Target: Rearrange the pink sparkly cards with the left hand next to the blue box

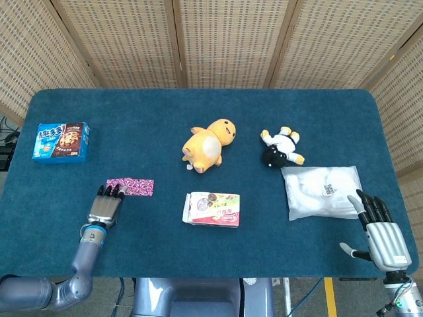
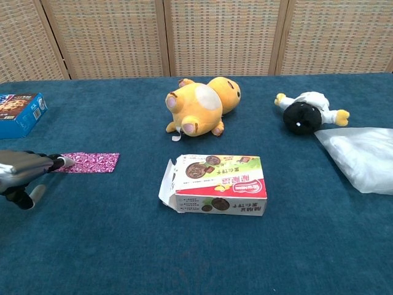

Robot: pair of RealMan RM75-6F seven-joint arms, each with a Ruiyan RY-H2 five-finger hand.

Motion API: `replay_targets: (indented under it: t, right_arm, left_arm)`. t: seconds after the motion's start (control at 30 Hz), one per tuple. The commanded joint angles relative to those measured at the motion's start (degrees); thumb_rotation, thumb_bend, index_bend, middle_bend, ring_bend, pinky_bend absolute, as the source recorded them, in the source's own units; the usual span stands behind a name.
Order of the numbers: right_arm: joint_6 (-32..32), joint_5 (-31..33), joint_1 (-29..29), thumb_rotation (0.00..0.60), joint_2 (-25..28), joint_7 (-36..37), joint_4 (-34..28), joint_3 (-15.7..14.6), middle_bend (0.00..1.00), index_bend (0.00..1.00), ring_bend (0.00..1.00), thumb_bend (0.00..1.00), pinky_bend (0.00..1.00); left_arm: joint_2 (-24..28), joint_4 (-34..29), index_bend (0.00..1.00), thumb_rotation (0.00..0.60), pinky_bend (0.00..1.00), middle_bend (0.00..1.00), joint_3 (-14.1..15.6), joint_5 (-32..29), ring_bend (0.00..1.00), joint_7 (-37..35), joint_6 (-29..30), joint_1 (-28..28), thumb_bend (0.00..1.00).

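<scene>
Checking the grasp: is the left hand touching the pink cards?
Touching: chest view shows the left hand's fingers resting on the pink cards' near end.
</scene>
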Motion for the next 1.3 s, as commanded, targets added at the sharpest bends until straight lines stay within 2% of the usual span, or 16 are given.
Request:
replay_targets:
  t: [0.03,0.37,0.5,0.73,0.97,1.1,1.3]
  right_arm:
    - [0.0,0.0,0.0,0.6,-0.1,0.0,0.1,0.0,0.0,0.0,0.0,0.08,0.0]
    - [0.4,-0.3,-0.1,0.6,-0.3,-0.5,0.1,0.0,0.0,0.0,0.0,0.08,0.0]
    - [0.3,-0.3,-0.1,0.6,-0.3,-0.6,0.1,-0.1,0.0,0.0,0.0,0.08,0.0]
    - [0.4,-0.4,-0.1,0.6,-0.4,-0.7,0.0,-0.1,0.0,0.0,0.0,0.08,0.0]
    - [0.0,0.3,-0.1,0.6,-0.1,-0.5,-0.2,0.0,0.0,0.0,0.0,0.08,0.0]
    - [-0.1,0.8,-0.1,0.6,0.1,0.2,-0.1,0.2,0.0,0.0,0.0,0.08,0.0]
    - [-0.3,1.1,-0.1,0.6,0.5,0.9,-0.1,0.3,0.0,0.0,0.0,0.08,0.0]
  left_arm:
    - [1.2,0.3,0.0,0.6,0.0,0.0,1.0,1.2,0.0,-1.2,-0.3,0.9,0.73]
    - [5.0,1.2,0.0,0.6,0.0,0.0,2.6,3.4,0.0,-4.9,-1.3,3.3,0.73]
    - [7.2,-0.3,0.0,0.6,0.0,0.0,1.7,5.0,0.0,-7.2,-1.1,3.7,0.73]
    - [10.1,-6.5,0.0,0.6,0.0,0.0,-1.4,8.3,0.0,-10.1,-0.3,3.0,0.73]
    - [4.7,-8.3,0.0,0.6,0.0,0.0,-2.9,5.7,0.0,-3.9,2.3,-0.2,0.73]
    - [0.1,-6.2,0.0,0.6,0.0,0.0,-3.8,2.4,0.0,-0.1,3.2,-2.3,0.73]
    - [-3.3,-3.8,0.0,0.6,0.0,0.0,-4.8,0.2,0.0,1.3,4.1,-3.4,0.73]
